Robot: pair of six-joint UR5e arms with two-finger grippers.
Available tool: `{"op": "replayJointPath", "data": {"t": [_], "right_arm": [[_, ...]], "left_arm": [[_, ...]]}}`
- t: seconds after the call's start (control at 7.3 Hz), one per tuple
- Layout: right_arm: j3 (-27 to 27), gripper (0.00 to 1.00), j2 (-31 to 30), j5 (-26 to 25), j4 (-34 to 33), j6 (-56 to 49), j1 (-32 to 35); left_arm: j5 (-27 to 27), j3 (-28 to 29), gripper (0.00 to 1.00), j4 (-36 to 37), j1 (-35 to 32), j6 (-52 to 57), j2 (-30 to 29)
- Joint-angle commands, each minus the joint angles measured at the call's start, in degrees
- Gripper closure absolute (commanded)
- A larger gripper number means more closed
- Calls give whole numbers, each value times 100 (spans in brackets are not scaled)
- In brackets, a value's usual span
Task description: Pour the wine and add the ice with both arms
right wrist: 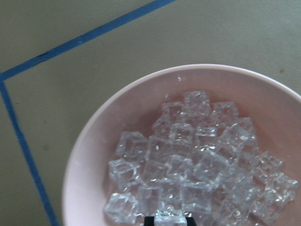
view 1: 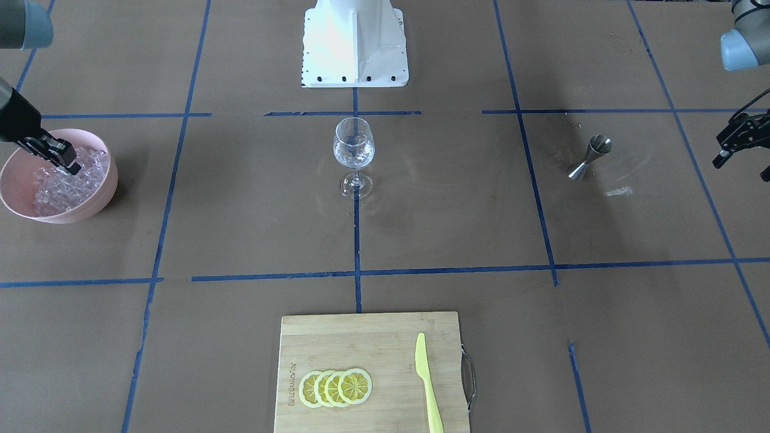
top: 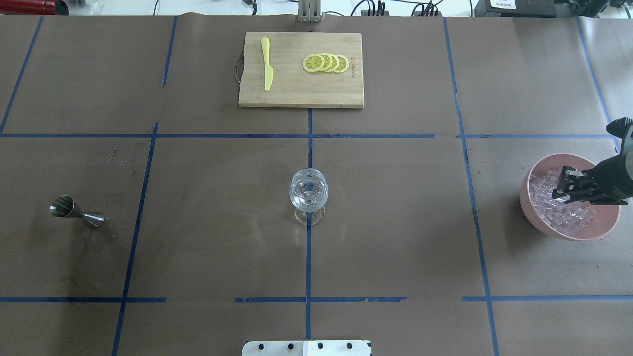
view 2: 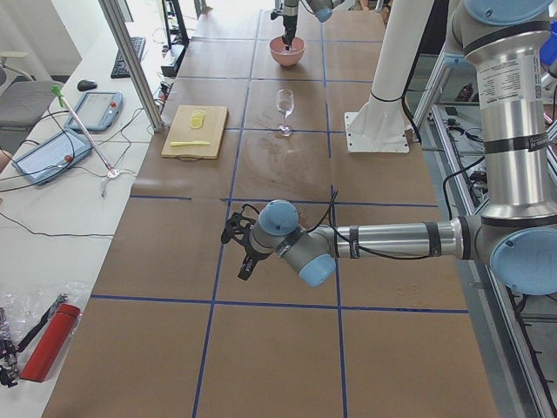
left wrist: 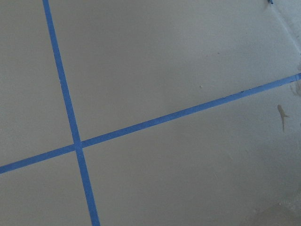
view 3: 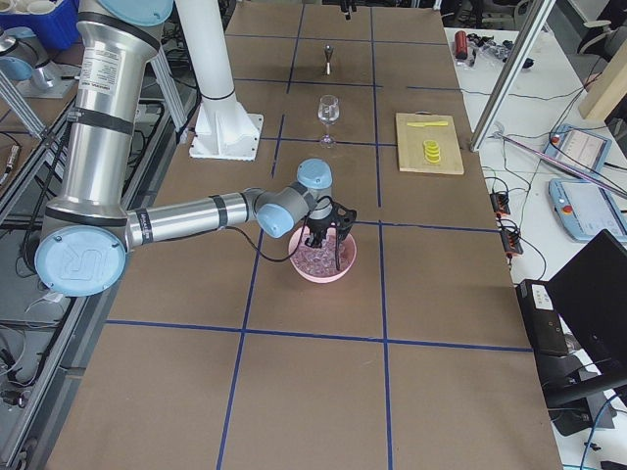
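The pink bowl [view 1: 105, 192] [top: 531, 207] at the table's right end holds a heap of ice [right wrist: 202, 160] [top: 549, 198]. My right gripper [view 1: 67, 163] [top: 559, 190] reaches down into it. Its dark fingertips [right wrist: 149, 219] are shut on one ice cube [right wrist: 169, 217] at the bottom edge of the right wrist view. The clear stemmed wine glass [view 1: 354, 150] [top: 308, 190] stands upright at the table's centre. My left gripper [view 1: 741, 168] [view 2: 239, 252] hangs open and empty above bare table, out beyond the steel jigger [view 1: 591, 157] [top: 74, 211]. Wine is out of view.
A wooden cutting board [view 1: 367, 337] [top: 296, 91] lies on the far side from the robot base [view 1: 355, 42], with several lemon slices [view 1: 335, 388] and a yellow-green knife [view 1: 428, 385] on it. Blue tape lines [left wrist: 70, 122] grid the brown table.
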Motion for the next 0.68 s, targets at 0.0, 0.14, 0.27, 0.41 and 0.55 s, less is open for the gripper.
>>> {"op": "replayJointPath", "data": {"t": [0.0,0.14,0.27,0.41,0.55], "right_arm": [[497,100,658,122,-359,281,128],[533,100,1516,78,-1076,623,33],[559,100,2316,34,-1727,966,-238],[551,100,3133,-167,-2255,1465,-623],[498,100,4020,-630,-2896,2105,-1271]], "left_arm": [[4,-4,0,-40,5,3,26],[13,4,0,-40,5,-6,26],[5,-4,0,-40,-3,-15,34],[4,-4,0,-40,-3,-24,35],[4,-4,0,-40,-3,-24,35]]}}
